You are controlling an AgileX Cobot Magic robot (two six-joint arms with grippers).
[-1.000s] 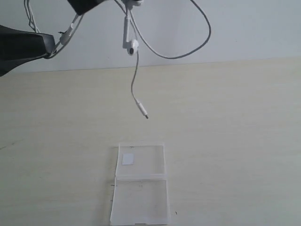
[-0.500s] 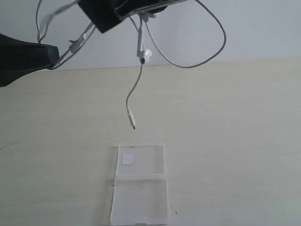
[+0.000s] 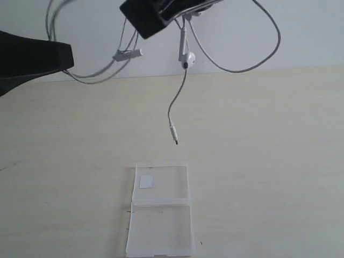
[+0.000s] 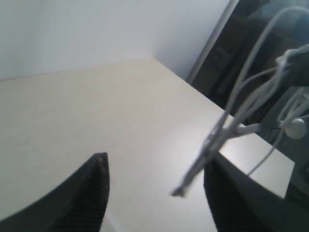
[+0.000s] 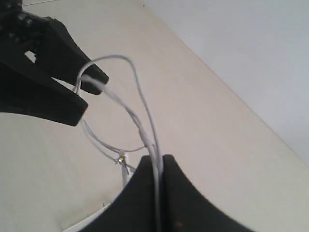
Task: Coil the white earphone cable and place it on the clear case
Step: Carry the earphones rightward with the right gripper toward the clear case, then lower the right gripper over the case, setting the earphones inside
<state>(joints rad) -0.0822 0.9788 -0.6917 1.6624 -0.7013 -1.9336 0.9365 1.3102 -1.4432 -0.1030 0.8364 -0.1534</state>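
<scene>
Right tool [image 5: 155, 166] pinching white earphone cable [image 3: 184, 83], plug [image 3: 173, 133] dangling — clear case [image 3: 161, 212] well below

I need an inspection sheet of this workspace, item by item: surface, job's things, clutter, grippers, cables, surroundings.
Surface: pale beige table, flat.
Job's things: clear case lies open flat on the table, white label in one half; white earphone cable hangs in the air, plug above the table, not on the case.
Clutter: nothing seen.
Grippers: left gripper open, cable loose by its jaws; right gripper shut on the cable.
Cables: only the earphone cable, in loose loops.
Surroundings: white wall behind the table.
</scene>
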